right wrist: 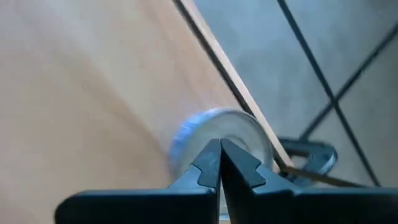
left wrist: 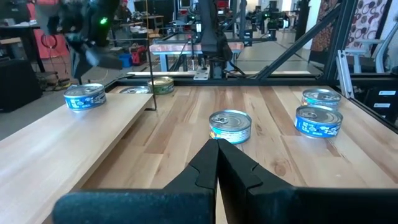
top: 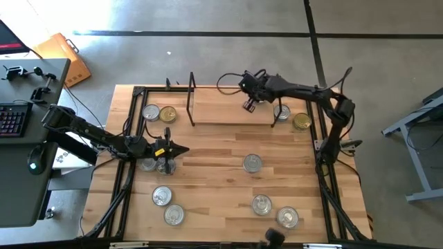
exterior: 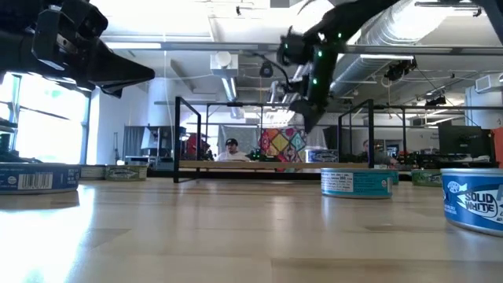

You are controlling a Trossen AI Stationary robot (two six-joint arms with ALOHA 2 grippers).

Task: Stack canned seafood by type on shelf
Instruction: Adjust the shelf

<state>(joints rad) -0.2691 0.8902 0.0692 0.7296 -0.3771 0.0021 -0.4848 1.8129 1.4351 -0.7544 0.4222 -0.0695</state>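
The shelf (top: 228, 114) stands at the table's far side, a light board between black wire ends. One blue tin with a silver top (left wrist: 84, 98) sits on its board. My right gripper (top: 248, 106) hangs shut just above this tin (right wrist: 214, 127) and hides it in the high view. A silver tin (top: 150, 112) and a gold tin (top: 167, 113) rest on the table left of the shelf; another such pair (top: 282, 111) rests right of it. My left gripper (top: 183, 149) is shut, level, over the table's left side, pointing at a centre tin (left wrist: 231, 126).
More tins lie on the tabletop: two under my left arm (top: 149, 164), two near the front left (top: 162, 196), two near the front right (top: 261, 204). A desk with a keyboard (top: 14, 117) stands left of the table. People sit in the room beyond (exterior: 230, 149).
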